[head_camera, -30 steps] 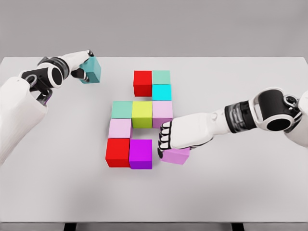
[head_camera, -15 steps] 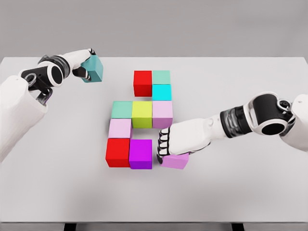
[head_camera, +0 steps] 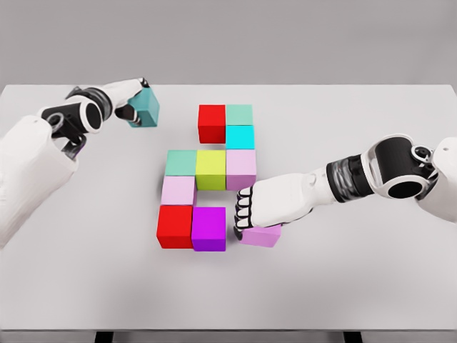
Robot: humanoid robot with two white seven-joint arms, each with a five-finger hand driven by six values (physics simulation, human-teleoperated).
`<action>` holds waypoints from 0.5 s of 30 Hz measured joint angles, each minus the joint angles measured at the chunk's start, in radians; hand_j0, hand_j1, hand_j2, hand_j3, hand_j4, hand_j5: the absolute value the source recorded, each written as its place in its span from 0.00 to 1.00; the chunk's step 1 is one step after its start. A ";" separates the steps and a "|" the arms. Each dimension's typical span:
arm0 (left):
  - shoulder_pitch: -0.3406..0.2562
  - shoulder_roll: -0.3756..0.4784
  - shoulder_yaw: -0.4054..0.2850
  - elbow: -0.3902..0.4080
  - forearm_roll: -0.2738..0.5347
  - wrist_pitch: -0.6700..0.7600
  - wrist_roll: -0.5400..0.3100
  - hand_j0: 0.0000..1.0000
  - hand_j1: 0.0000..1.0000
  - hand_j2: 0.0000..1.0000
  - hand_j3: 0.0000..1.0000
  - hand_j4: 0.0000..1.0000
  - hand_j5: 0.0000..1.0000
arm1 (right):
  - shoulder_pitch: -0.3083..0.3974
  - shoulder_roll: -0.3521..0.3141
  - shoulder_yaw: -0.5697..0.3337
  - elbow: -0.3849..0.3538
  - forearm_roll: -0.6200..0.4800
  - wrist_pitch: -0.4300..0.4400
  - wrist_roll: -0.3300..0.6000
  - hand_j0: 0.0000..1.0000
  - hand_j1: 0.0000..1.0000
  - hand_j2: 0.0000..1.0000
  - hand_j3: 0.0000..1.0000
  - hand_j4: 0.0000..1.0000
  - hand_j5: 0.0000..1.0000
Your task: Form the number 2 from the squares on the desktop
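Coloured cubes form a figure on the white table: a red cube and a mint cube on top, a cyan cube below, then a row of green, yellow and pale pink cubes, a pink cube, and a red and a magenta cube at the bottom. My right hand is shut on a lilac cube just right of the magenta one. My left hand holds a teal cube in the air at the upper left.
The table's far edge runs just behind the teal cube. Bare table surface lies to the left of the figure and along the front.
My left hand has carried the teal cube a little to the right. My right hand has brought the lilac cube slightly down.
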 measured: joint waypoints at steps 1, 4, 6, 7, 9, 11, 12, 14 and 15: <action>0.000 -0.002 -0.002 0.000 0.000 0.000 0.000 0.39 0.39 0.39 0.39 0.39 0.39 | 0.000 0.000 0.000 0.000 0.000 0.000 0.000 0.46 0.46 0.46 0.46 0.46 0.46; 0.000 -0.010 -0.006 0.002 -0.001 0.000 0.000 0.39 0.39 0.39 0.39 0.39 0.39 | 0.000 -0.002 -0.004 -0.004 0.011 0.000 0.000 1.00 1.00 1.00 1.00 1.00 1.00; -0.002 -0.021 -0.007 0.006 -0.002 0.001 0.000 0.39 0.39 0.39 0.39 0.39 0.39 | -0.002 -0.003 -0.007 -0.008 0.023 0.000 0.000 1.00 1.00 1.00 1.00 1.00 1.00; -0.002 -0.027 -0.008 0.007 -0.003 0.001 0.000 0.39 0.39 0.39 0.39 0.39 0.39 | -0.002 -0.003 -0.009 -0.009 0.026 0.000 0.000 1.00 1.00 1.00 1.00 1.00 1.00; -0.003 -0.038 -0.009 0.010 -0.003 0.001 0.000 0.39 0.39 0.39 0.39 0.39 0.39 | -0.003 -0.006 -0.012 -0.011 0.029 0.000 0.000 1.00 1.00 1.00 1.00 1.00 1.00; -0.003 -0.048 -0.010 0.013 -0.004 0.001 0.000 0.39 0.39 0.39 0.39 0.39 0.39 | -0.011 -0.010 -0.015 -0.012 0.029 0.000 0.000 1.00 1.00 1.00 1.00 1.00 1.00; -0.003 -0.052 -0.010 0.014 -0.005 0.002 0.000 0.39 0.39 0.39 0.39 0.39 0.39 | -0.011 -0.012 -0.022 -0.012 0.028 0.000 0.000 1.00 1.00 1.00 1.00 1.00 1.00; -0.003 -0.061 -0.010 0.016 -0.006 0.002 0.000 0.39 0.39 0.39 0.39 0.39 0.39 | -0.011 -0.019 -0.043 -0.013 0.025 0.000 0.000 1.00 1.00 1.00 1.00 1.00 1.00; -0.005 -0.065 -0.010 0.017 -0.007 0.002 0.000 0.39 0.39 0.39 0.39 0.39 0.39 | -0.011 -0.024 -0.052 -0.013 0.021 0.000 0.000 1.00 1.00 1.00 1.00 1.00 1.00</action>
